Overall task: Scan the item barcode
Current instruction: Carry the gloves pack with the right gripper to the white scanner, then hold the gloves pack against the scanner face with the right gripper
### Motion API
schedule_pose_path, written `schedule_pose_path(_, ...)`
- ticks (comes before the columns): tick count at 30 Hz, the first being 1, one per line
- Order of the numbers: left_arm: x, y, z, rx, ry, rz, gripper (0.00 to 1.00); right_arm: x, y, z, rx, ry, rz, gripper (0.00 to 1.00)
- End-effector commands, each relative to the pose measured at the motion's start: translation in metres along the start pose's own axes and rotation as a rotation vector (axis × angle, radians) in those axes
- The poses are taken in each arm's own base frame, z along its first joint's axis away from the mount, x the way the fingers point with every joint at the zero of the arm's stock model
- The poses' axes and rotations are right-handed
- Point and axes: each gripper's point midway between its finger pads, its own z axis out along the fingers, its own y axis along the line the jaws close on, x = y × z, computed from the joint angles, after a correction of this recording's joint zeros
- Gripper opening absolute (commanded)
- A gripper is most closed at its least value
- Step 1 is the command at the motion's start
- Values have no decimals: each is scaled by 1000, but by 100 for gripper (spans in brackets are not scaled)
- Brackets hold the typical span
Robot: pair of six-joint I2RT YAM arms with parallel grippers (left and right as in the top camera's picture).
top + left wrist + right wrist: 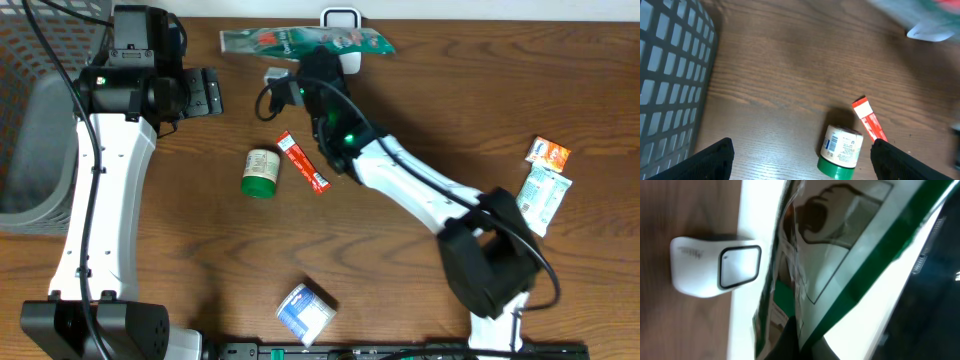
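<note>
From above, the left arm rises nearest the lens. Its left gripper hangs over bare wood beside a grey basket, fingers spread wide and holding nothing. The right gripper reaches to the far edge of the table, clamped on a green packet that it holds up in the air above the white scanner. On the table lie a green-lidded jar on its side, a red sachet just beside it, a blue-and-white carton near the front edge, and an orange packet and a white-green sachet at the right.

In the left wrist view, the dark fingers frame the bottom corners, well apart. Between them lies the jar, with the red sachet at its right and the basket at the left.

In the right wrist view, the green packet fills most of the frame, pinched at the bottom by a dark finger. The scanner shows beside it at the left.
</note>
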Motion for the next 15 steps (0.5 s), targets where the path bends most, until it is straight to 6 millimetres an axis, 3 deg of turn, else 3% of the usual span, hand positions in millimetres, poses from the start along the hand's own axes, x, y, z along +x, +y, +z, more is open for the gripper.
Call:
schedule_pose_path(1, 2, 4, 5, -16, 15, 4, 88, -14, 10, 13, 33, 11, -228, 1)
schedule_pose_path(9, 2, 4, 5, -16, 15, 4, 88, -34, 46, 42, 102, 7, -445, 1)
schedule_pose_path(15, 2, 4, 5, -16, 15, 4, 88, -43, 60, 52, 98, -21, -456, 1)
